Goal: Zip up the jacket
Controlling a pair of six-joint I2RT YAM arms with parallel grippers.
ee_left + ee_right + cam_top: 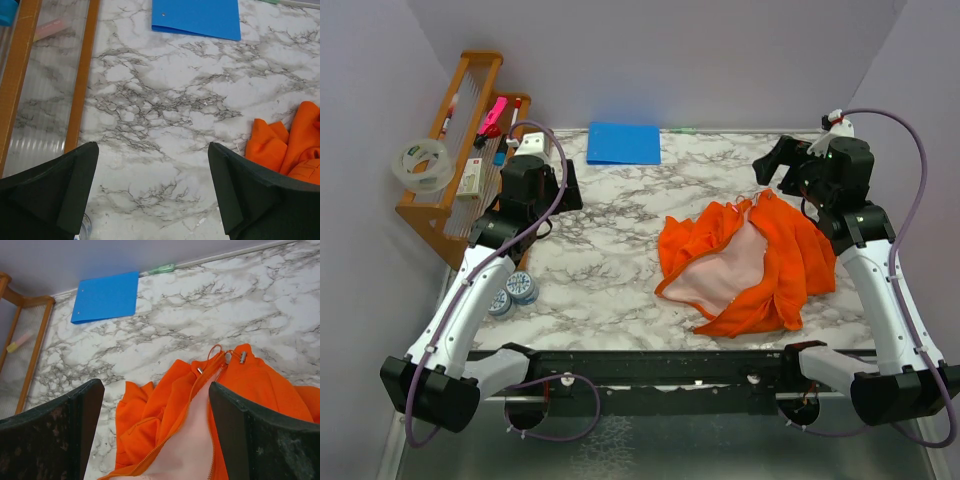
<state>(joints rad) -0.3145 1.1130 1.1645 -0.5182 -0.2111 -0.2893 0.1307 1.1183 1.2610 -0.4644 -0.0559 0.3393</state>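
The orange jacket (750,265) lies crumpled on the right half of the marble-patterned worktop (605,265), front open, with its pale pink lining (725,270) facing up. In the right wrist view, the two zipper edges (187,417) run apart down either side of the lining, and orange drawcords with metal tips (235,357) lie at the collar.

The right claw (155,435) hangs above the jacket's far end with its jaws spread wide, holding nothing. The left claw (155,200) is also wide open and empty over bare worktop, well left of the jacket, whose edge shows beside its right finger (250,195).

A blue folder (624,143) lies flat at the far edge. A wooden rack (450,215) stands at the left with a tape roll (424,165) on it, and two small round blue tubs (515,292) sit near the left arm.
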